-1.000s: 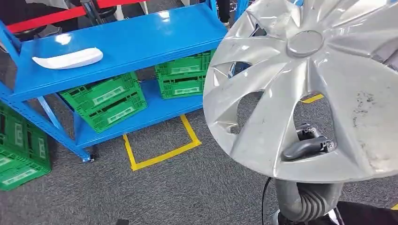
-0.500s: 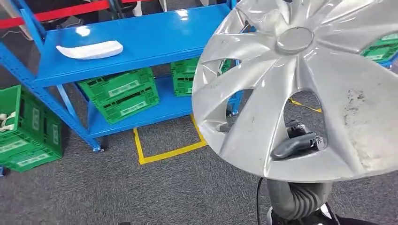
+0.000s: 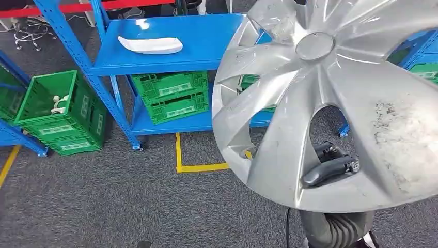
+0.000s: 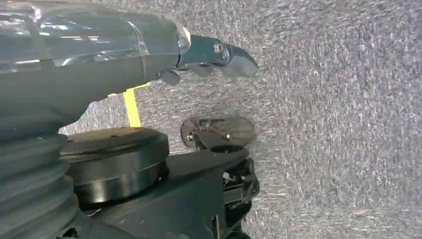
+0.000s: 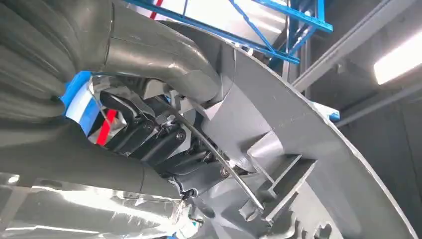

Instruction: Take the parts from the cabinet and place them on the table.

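Observation:
A large silver hubcap [image 3: 335, 98] is held up close before me, tilted, covering the right side of the head view. My right hand [image 3: 331, 164] grips it at the lower rim, with dark fingers poking through one of its openings. The right wrist view shows those fingers [image 5: 159, 142] clamped on the ribbed back of the hubcap [image 5: 298, 149]. My left hand [image 4: 214, 55] hangs over the grey carpet with nothing in it. A white curved part [image 3: 150, 45] lies on the top of the blue cabinet [image 3: 206, 41].
Green crates [image 3: 171, 95] sit on the cabinet's lower shelf. Another green crate [image 3: 59, 111] with small white parts stands on the floor at the left. Yellow tape [image 3: 193, 166] marks a square on the grey carpet. A second blue rack [image 3: 421, 44] stands behind the hubcap.
The whole picture has shifted right, so the camera has turned left; the cabinet and crates now sit more central. The hubcap stays in my right hand's grip.

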{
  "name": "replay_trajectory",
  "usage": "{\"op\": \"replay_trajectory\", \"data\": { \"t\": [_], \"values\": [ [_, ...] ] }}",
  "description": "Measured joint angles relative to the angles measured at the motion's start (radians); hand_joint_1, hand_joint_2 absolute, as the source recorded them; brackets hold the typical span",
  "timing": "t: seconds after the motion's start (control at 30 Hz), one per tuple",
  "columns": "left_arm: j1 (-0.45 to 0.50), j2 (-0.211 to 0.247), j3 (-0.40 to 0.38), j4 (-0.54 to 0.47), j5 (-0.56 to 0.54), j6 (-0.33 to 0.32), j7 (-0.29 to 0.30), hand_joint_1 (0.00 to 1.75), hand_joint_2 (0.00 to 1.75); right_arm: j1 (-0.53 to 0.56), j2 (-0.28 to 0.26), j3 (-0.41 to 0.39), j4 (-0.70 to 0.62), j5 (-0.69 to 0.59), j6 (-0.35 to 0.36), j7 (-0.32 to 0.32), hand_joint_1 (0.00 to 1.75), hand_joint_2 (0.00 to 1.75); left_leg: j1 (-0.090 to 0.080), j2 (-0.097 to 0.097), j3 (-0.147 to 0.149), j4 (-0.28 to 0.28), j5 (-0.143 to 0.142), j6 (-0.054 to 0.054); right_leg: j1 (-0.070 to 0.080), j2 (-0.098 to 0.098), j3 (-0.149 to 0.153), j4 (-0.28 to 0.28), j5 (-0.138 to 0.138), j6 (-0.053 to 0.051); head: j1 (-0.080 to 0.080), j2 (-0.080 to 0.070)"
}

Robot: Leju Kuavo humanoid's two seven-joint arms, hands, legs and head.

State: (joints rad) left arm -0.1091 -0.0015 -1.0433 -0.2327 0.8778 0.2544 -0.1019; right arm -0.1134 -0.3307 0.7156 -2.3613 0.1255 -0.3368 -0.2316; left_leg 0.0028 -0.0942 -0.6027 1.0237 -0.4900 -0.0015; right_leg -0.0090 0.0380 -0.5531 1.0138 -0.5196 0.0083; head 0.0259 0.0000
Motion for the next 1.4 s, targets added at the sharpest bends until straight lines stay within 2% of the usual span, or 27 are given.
{"op": "replay_trajectory", "data": {
  "t": [0.03, 0.07, 0.1, 0.17, 0.23, 0.27, 0.33, 0.37, 0.4, 0.53, 0.57, 0.6, 0.67, 0.73, 0.77, 0.83, 0.9, 0.97, 1.07, 1.1, 1.13, 1.17, 1.23, 1.27, 1.3, 1.33, 1.4],
  "values": [
    [0.000, 0.001, 0.000, 0.000, 0.000, 0.000, 0.000, 0.00, 1.75, -0.001, 0.000, 0.000, -0.001, 0.000, 0.000, 0.000, 1.75, 1.75, -0.003, -0.009, -0.001, 0.000, -0.001, -0.006, -0.006, -0.009, 0.001, -0.011, 0.006, -0.010, -0.001, 0.000],
    [0.000, 0.000, 0.000, 0.000, 0.000, 0.000, 0.000, 0.00, 1.75, -0.003, 0.000, 0.000, -0.002, 0.000, 0.001, 0.000, 1.75, 1.75, -0.007, 0.048, -0.008, 0.016, -0.020, -0.010, -0.007, -0.019, 0.005, -0.016, 0.011, -0.017, -0.004, 0.000],
    [-0.001, 0.000, 0.000, 0.001, 0.000, 0.000, 0.000, 0.00, 1.75, -0.003, 0.000, 0.000, -0.003, 0.000, 0.000, 0.001, 1.75, 1.75, -0.008, 0.089, -0.028, 0.059, -0.054, -0.014, -0.006, -0.024, 0.004, -0.017, 0.012, -0.020, -0.017, 0.000],
    [-0.002, 0.000, 0.000, 0.001, 0.001, 0.000, 0.000, 0.00, 1.75, -0.001, 0.000, 0.000, -0.005, 0.000, 0.001, 0.000, 1.75, 1.75, 0.002, 0.098, -0.098, 0.218, -0.134, -0.021, -0.003, -0.047, 0.004, -0.016, 0.011, -0.023, -0.028, 0.000],
    [-0.001, -0.002, 0.000, 0.001, 0.002, -0.001, 0.000, 0.00, 1.75, 0.000, 0.000, 0.000, -0.004, -0.010, -0.002, -0.003, 1.75, 1.75, 0.006, 0.097, -0.132, 0.291, -0.148, -0.026, -0.003, -0.067, 0.004, -0.016, 0.010, -0.024, -0.036, 0.000],
    [-0.001, -0.001, 0.000, 0.001, 0.004, -0.001, 0.004, 0.00, 1.75, 0.003, 0.000, 0.000, -0.004, -0.014, -0.003, -0.007, 1.75, 1.75, 0.006, 0.098, -0.117, 0.266, -0.124, -0.026, -0.003, -0.075, 0.004, -0.016, 0.010, -0.023, -0.039, 0.000],
    [-0.001, 0.000, 0.001, 0.001, 0.013, -0.001, 0.027, 0.00, 1.75, 0.006, 0.000, 0.000, -0.003, -0.024, -0.002, -0.018, 1.75, 1.75, 0.005, 0.119, -0.034, 0.114, -0.039, -0.022, -0.003, -0.090, 0.006, -0.014, 0.007, -0.018, -0.043, 0.000],
    [-0.001, 0.002, 0.001, 0.002, 0.016, -0.002, 0.039, 0.00, 1.75, 0.006, 0.001, 0.000, -0.003, -0.029, -0.002, -0.024, 1.75, 1.75, 0.004, 0.150, 0.012, 0.031, -0.011, -0.017, -0.002, -0.097, 0.007, -0.011, 0.004, -0.014, -0.045, 0.000],
    [-0.003, 0.002, 0.001, 0.002, 0.019, -0.004, 0.047, 0.00, 1.75, 0.007, 0.001, 0.000, -0.003, -0.032, -0.002, -0.028, 1.75, 1.75, -0.012, 0.191, 0.023, 0.006, -0.027, -0.016, 0.006, -0.102, 0.005, -0.007, 0.000, -0.007, -0.047, 0.000],
    [-0.005, 0.008, 0.001, 0.005, 0.032, -0.022, 0.057, 0.00, 1.75, 0.005, 0.011, 0.002, 0.008, -0.070, 0.000, -0.040, 1.75, 1.75, -0.010, 0.144, 0.014, -0.003, -0.020, 0.005, 0.005, -0.146, 0.012, -0.010, -0.003, 0.011, -0.042, 0.000],
    [-0.005, 0.011, 0.002, 0.006, 0.036, -0.027, 0.053, 0.00, 1.75, 0.004, 0.015, 0.003, 0.014, -0.102, 0.002, -0.047, 1.75, 1.75, -0.004, 0.134, 0.016, -0.007, -0.015, 0.013, 0.000, -0.117, 0.009, -0.001, -0.019, 0.021, -0.040, 0.000],
    [-0.006, 0.015, 0.005, 0.007, 0.040, -0.034, 0.047, 0.00, 1.75, 0.004, 0.021, 0.004, 0.024, -0.144, 0.005, -0.060, 1.75, 1.75, -0.002, 0.122, 0.014, -0.007, -0.013, 0.017, -0.003, -0.072, -0.007, 0.039, -0.050, 0.024, -0.036, 0.000],
    [-0.007, 0.017, 0.009, 0.007, 0.041, -0.037, 0.039, 0.00, 1.75, 0.004, 0.027, 0.006, 0.038, -0.191, 0.012, -0.078, 1.75, 1.75, -0.003, 0.112, 0.014, -0.007, -0.011, 0.021, -0.003, -0.055, -0.036, 0.108, -0.089, 0.026, -0.028, 0.000],
    [-0.007, 0.022, 0.015, 0.008, 0.042, -0.043, 0.023, 0.00, 1.75, 0.003, 0.038, 0.007, 0.076, -0.271, 0.029, -0.116, 1.75, 1.75, -0.005, 0.089, 0.013, -0.006, -0.010, 0.024, -0.003, -0.046, -0.106, 0.266, -0.152, 0.027, -0.018, 0.000],
    [-0.006, 0.025, 0.016, 0.009, 0.042, -0.044, 0.018, 0.00, 1.75, 0.003, 0.044, 0.007, 0.097, -0.292, 0.035, -0.129, 1.75, 1.75, -0.005, 0.077, 0.014, -0.006, -0.010, 0.024, -0.003, -0.045, -0.122, 0.298, -0.152, 0.026, -0.015, 0.000],
    [-0.006, 0.033, 0.017, 0.010, 0.042, -0.044, 0.000, 0.00, 1.75, 0.004, 0.054, 0.008, 0.130, -0.310, 0.045, -0.140, 1.75, 1.75, -0.006, 0.055, 0.015, -0.005, -0.009, 0.024, -0.003, -0.043, -0.097, 0.233, -0.088, 0.020, -0.013, 0.000],
    [-0.006, 0.038, 0.018, 0.011, 0.042, -0.043, -0.011, 0.00, 1.75, 0.004, 0.058, 0.008, 0.147, -0.315, 0.048, -0.147, 1.75, 1.75, -0.006, 0.036, 0.018, -0.005, -0.010, 0.024, -0.003, -0.024, -0.025, 0.060, 0.012, 0.010, -0.005, 0.000],
    [-0.008, 0.042, 0.020, 0.012, 0.041, -0.042, -0.017, 0.00, 1.75, 0.001, 0.064, 0.008, 0.159, -0.316, 0.051, -0.150, 1.75, 1.75, -0.006, 0.025, 0.008, -0.002, -0.006, 0.012, -0.005, 0.030, -0.004, 0.010, 0.006, 0.002, -0.005, 0.000],
    [-0.006, 0.046, 0.024, 0.014, 0.042, -0.042, -0.024, 0.00, 1.75, -0.002, 0.074, 0.008, 0.177, -0.317, 0.052, -0.151, 1.75, 1.75, 0.003, 0.007, -0.005, -0.006, 0.004, -0.006, 0.001, 0.012, -0.004, -0.005, 0.004, -0.007, -0.002, 0.000],
    [-0.006, 0.050, 0.024, 0.014, 0.042, -0.042, -0.025, 0.00, 1.75, -0.002, 0.076, 0.008, 0.182, -0.317, 0.053, -0.151, 1.75, 1.75, -0.004, -0.001, -0.005, -0.006, 0.004, -0.012, -0.006, -0.002, 0.000, -0.017, 0.010, -0.015, -0.002, 0.000],
    [-0.004, 0.055, 0.024, 0.015, 0.043, -0.040, -0.024, 0.00, 1.75, -0.005, 0.080, 0.008, 0.188, -0.317, 0.053, -0.151, 1.75, 1.75, -0.008, 0.045, -0.009, 0.006, -0.011, -0.015, -0.010, -0.013, 0.006, -0.023, 0.013, -0.019, 0.000, 0.000],
    [-0.005, 0.050, 0.024, 0.014, 0.043, -0.040, -0.023, 0.00, 1.75, -0.005, 0.085, 0.008, 0.193, -0.317, 0.054, -0.152, 1.75, 1.75, -0.008, 0.087, -0.026, 0.045, -0.040, -0.023, -0.010, -0.022, 0.008, -0.026, 0.013, -0.020, -0.017, 0.000],
    [-0.007, 0.051, 0.024, 0.015, 0.044, -0.039, -0.013, 0.00, 1.75, -0.007, 0.087, 0.007, 0.198, -0.317, 0.055, -0.153, 1.75, 1.75, 0.004, 0.098, -0.102, 0.199, -0.116, -0.032, -0.007, -0.045, 0.008, -0.026, 0.013, -0.024, -0.031, 0.000],
    [-0.006, 0.051, 0.024, 0.015, 0.044, -0.038, -0.006, 0.00, 1.75, -0.008, 0.087, 0.006, 0.200, -0.318, 0.056, -0.153, 1.75, 1.75, 0.006, 0.098, -0.135, 0.263, -0.138, -0.035, -0.007, -0.058, 0.008, -0.026, 0.012, -0.025, -0.033, 0.000],
    [-0.006, 0.050, 0.024, 0.015, 0.044, -0.035, -0.001, 0.00, 1.75, -0.007, 0.087, 0.006, 0.201, -0.324, 0.058, -0.153, 1.75, 1.75, 0.008, 0.098, -0.152, 0.294, -0.139, -0.038, -0.008, -0.068, 0.009, -0.026, 0.011, -0.025, -0.037, 0.000],
    [-0.005, 0.050, 0.024, 0.015, 0.045, -0.033, 0.007, 0.00, 1.75, -0.005, 0.087, 0.006, 0.203, -0.327, 0.059, -0.153, 1.75, 1.75, 0.009, 0.099, -0.142, 0.274, -0.112, -0.040, -0.008, -0.078, 0.010, -0.026, 0.010, -0.023, -0.043, 0.000],
    [-0.005, 0.050, 0.024, 0.015, 0.047, -0.031, 0.018, 0.00, 1.75, -0.001, 0.086, 0.006, 0.207, -0.336, 0.064, -0.155, 1.75, 1.75, 0.010, 0.117, -0.063, 0.127, -0.023, -0.039, -0.009, -0.094, 0.016, -0.025, 0.006, -0.017, -0.047, 0.000]
  ]
}}
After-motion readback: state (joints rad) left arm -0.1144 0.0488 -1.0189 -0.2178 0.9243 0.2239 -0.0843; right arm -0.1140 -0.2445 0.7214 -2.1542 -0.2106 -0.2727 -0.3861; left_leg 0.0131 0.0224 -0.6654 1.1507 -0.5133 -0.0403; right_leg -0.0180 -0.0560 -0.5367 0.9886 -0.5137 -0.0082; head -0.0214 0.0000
